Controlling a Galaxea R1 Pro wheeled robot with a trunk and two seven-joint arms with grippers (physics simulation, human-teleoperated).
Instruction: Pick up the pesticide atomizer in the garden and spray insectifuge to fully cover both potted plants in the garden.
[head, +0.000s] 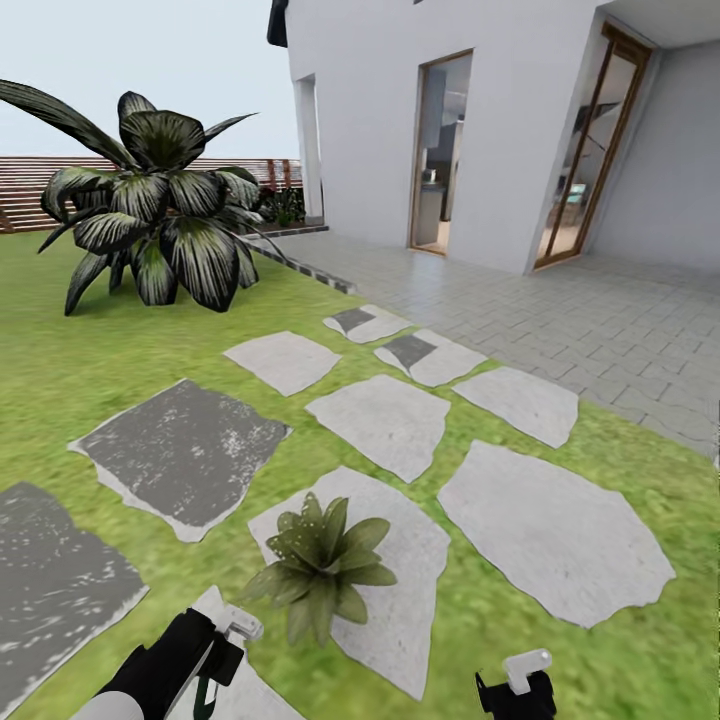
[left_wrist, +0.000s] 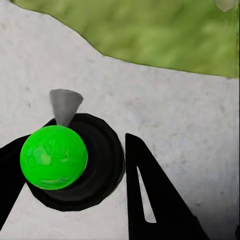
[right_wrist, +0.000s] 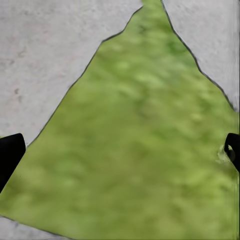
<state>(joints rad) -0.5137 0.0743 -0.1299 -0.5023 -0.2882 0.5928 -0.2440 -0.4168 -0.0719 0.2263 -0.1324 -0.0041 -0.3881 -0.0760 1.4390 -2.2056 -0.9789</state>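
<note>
Potted plant (head: 322, 565) on pale stepping stone (head: 400, 600), lawn (head: 60, 370) around.

Green potted plant (head: 322, 563); grey stepping stones (head: 382, 420); green-topped black atomizer (left_wrist: 55, 157).

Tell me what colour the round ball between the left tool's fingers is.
Bright green ball, sitting on a black round base; the left wrist view shows it best.

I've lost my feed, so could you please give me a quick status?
Left end effector around atomizer. Right end effector open over lawn. One potted plant just ahead, path clear.
</note>
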